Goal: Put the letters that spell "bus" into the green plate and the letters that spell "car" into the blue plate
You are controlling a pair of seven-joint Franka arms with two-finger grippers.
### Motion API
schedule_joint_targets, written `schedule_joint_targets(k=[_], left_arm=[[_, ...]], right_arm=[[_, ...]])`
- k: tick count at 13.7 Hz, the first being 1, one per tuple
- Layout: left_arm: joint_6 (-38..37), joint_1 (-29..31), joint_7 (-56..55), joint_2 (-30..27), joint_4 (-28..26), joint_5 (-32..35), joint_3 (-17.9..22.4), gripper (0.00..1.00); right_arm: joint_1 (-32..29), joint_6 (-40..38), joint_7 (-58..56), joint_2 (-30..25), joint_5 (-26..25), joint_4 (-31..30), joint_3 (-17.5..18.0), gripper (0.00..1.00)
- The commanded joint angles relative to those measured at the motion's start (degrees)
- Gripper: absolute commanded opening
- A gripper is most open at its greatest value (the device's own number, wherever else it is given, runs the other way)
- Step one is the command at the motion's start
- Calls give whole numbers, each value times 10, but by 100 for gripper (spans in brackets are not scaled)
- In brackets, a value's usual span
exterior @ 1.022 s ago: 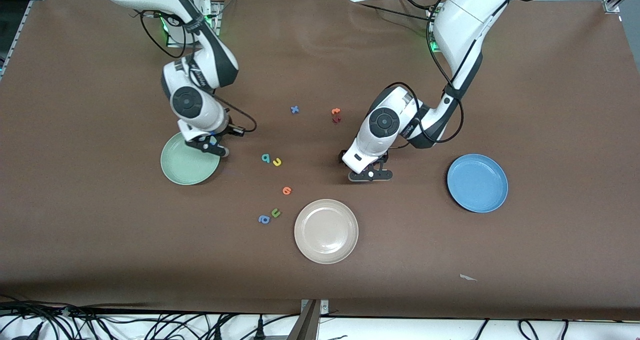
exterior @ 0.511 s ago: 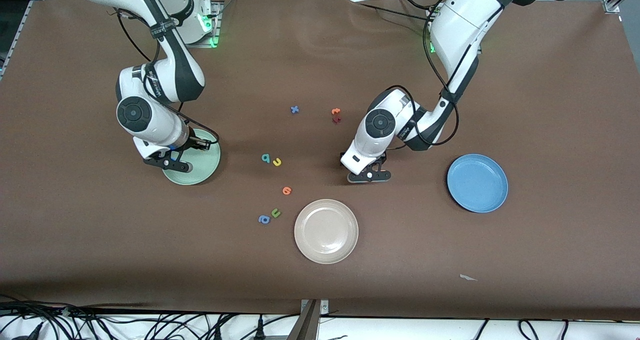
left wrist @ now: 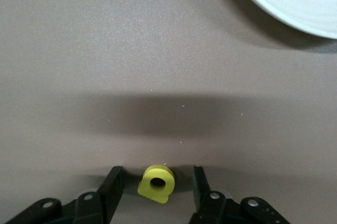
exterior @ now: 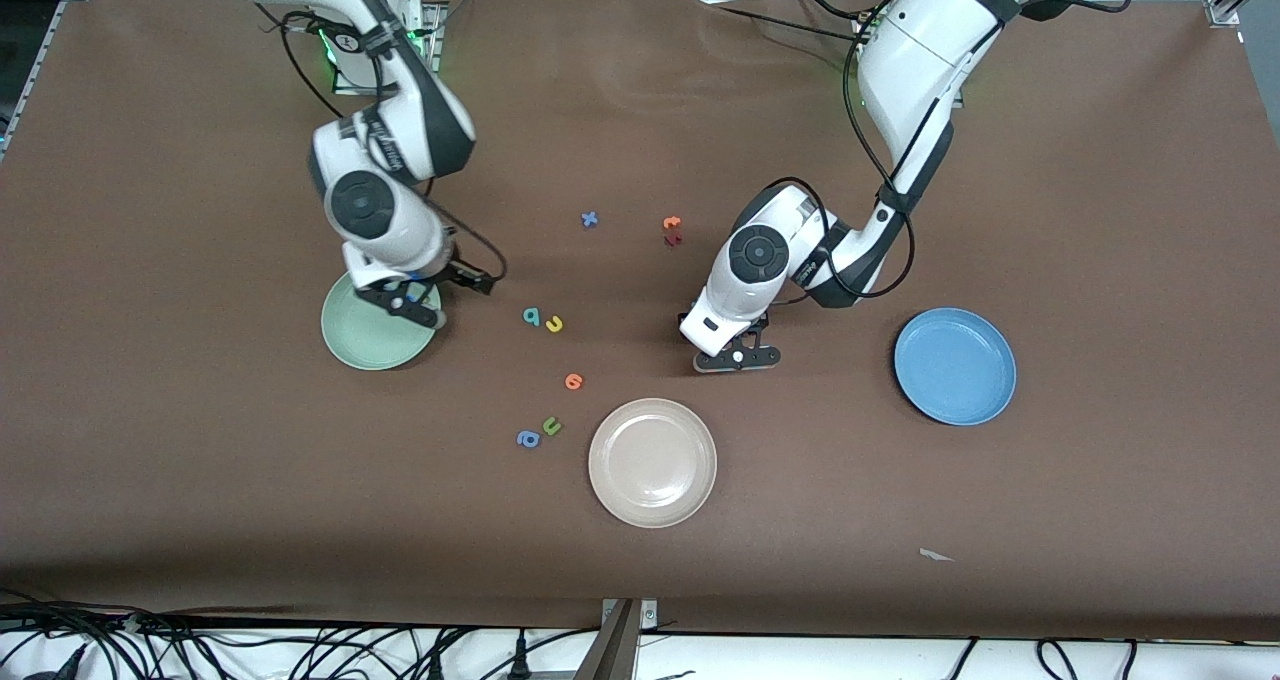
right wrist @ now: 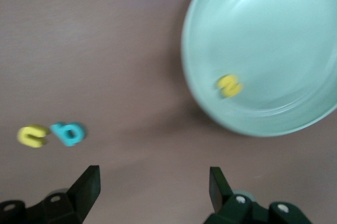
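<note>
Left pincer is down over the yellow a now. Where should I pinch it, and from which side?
Come straight down from above. The yellow a lies flat on the table between the left pincer's open fingers, touching neither. Pinch its two outer edges, across the body beside the round hole; the flat faces give nothing to grip.
</note>
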Motion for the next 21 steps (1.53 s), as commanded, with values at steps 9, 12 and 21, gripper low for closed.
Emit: schedule_joint_targets(k=[9, 12, 21], left_arm=[[2, -7, -39, 12, 17, 37, 5, 27], [2, -7, -39, 12, 17, 37, 5, 23], [-171, 79, 84, -54, 54, 30, 1, 21]], right_arm=[[25, 86, 452, 143, 15, 129, -5, 80], [30, 99, 477, 165, 16, 130, -4, 77], [34, 92, 476, 169, 16, 118, 6, 68]])
